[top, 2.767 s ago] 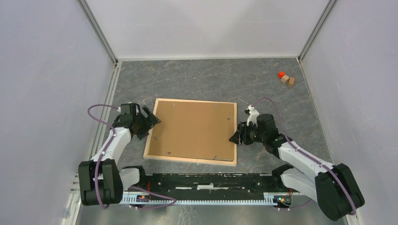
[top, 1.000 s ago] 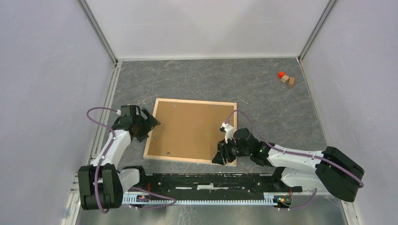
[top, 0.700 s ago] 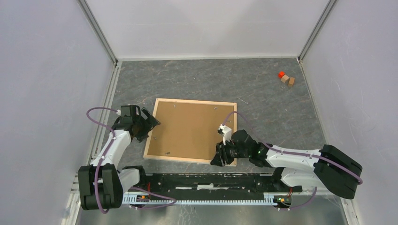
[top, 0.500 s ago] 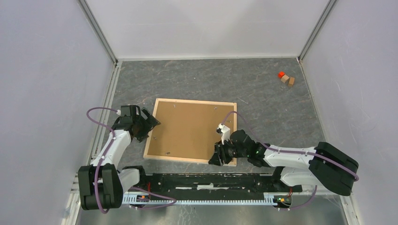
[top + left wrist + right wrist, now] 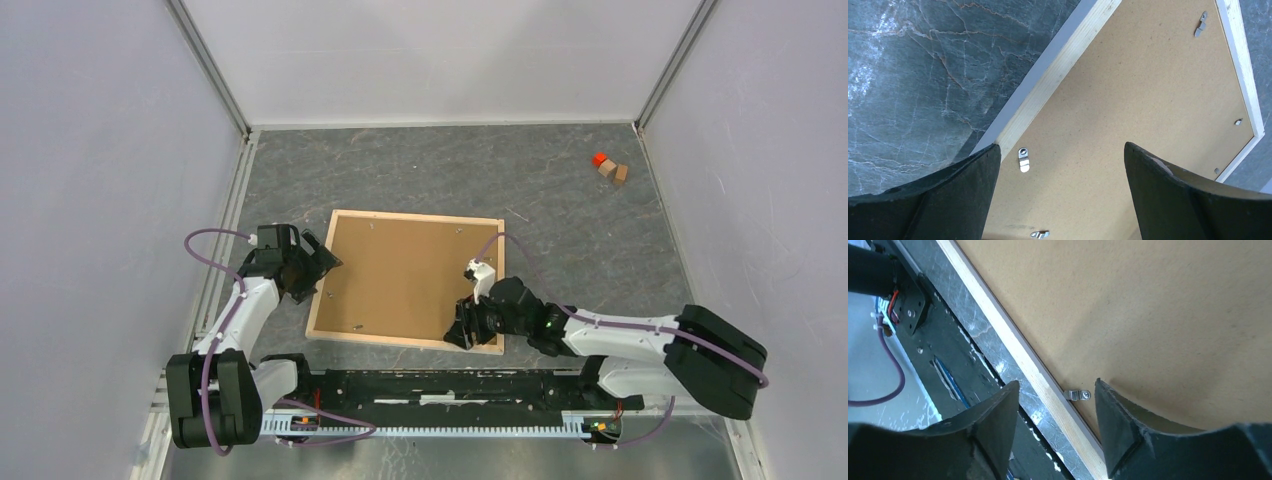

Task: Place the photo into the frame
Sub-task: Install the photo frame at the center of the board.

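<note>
The frame (image 5: 400, 340) lies face down on the grey table, pale wood rails up, with the brown backing board (image 5: 410, 275) inside it. The photo is hidden. My left gripper (image 5: 322, 263) is open over the frame's left rail (image 5: 1058, 65), above a metal clip (image 5: 1023, 159) and the board (image 5: 1148, 100). My right gripper (image 5: 458, 335) is open at the near rail close to the right corner. In the right wrist view its fingers (image 5: 1057, 384) straddle the rail (image 5: 998, 315) and a clip (image 5: 1078, 395) on the board (image 5: 1148, 300).
An orange block and two small wooden blocks (image 5: 610, 168) lie at the back right. The black base rail of the arms (image 5: 430, 385) runs just in front of the frame. Pale walls enclose the table on three sides.
My right gripper has swung from the frame's right rail down to the near rail by the right corner, then edged slightly left. The left arm and the frame have stayed put.
</note>
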`<state>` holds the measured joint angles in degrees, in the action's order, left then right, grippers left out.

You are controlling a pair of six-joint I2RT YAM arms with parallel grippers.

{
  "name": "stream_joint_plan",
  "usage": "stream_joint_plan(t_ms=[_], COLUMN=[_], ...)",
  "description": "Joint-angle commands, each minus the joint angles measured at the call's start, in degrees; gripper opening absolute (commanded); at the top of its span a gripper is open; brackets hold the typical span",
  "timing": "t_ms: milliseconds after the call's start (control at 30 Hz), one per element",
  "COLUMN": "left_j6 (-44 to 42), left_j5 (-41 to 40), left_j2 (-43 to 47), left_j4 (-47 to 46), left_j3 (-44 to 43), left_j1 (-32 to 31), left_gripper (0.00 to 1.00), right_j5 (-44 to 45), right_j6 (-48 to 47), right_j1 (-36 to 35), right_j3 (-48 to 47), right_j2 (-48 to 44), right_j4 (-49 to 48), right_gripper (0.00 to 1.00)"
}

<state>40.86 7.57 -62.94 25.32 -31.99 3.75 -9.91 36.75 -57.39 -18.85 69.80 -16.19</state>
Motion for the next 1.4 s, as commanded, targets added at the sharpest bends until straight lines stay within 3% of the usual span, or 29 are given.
stream_joint_plan(t_ms=[0,167,300,433,533,767,900,1367], left_j6=[-0.5,-0.2,-0.1,-0.1,0.0,0.9,0.9,1.4], left_j5=[-2.3,-1.8,-1.1,-0.3,0.5,3.4,4.5,7.0], left_j2=[-0.3,-0.5,-1.0,-1.2,-1.1,-0.9,-0.8,-3.6], left_j4=[0.8,0.7,0.7,0.3,0.0,-2.5,-3.1,-4.1], left_j3=[1.0,1.1,1.0,1.0,1.1,2.4,2.7,2.7], left_j1=[0.0,0.0,0.0,0.0,0.0,0.0,0.1,0.2], left_gripper=[1.00,1.00,1.00,1.00,1.00,1.00,1.00,1.00], right_j5=[6.0,28.0,35.2,32.1,29.7,25.7,27.2,24.9], right_j6=[-4.9,-7.4,-0.4,6.1,7.5,-12.0,-17.7,-20.6], right_j1=[-0.1,1.8,7.9,14.3,17.7,21.0,21.1,21.6], right_j3=[-6.5,-17.2,-23.2,-21.9,-20.2,-28.0,-28.0,-32.2], right_j2=[-6.8,-7.7,-3.8,-2.3,-0.2,12.3,14.6,23.8], right_j4=[7.5,29.8,38.3,33.2,27.7,26.0,23.6,23.2], right_gripper=[0.68,0.97,0.98,0.98,0.98,0.86,0.80,0.67])
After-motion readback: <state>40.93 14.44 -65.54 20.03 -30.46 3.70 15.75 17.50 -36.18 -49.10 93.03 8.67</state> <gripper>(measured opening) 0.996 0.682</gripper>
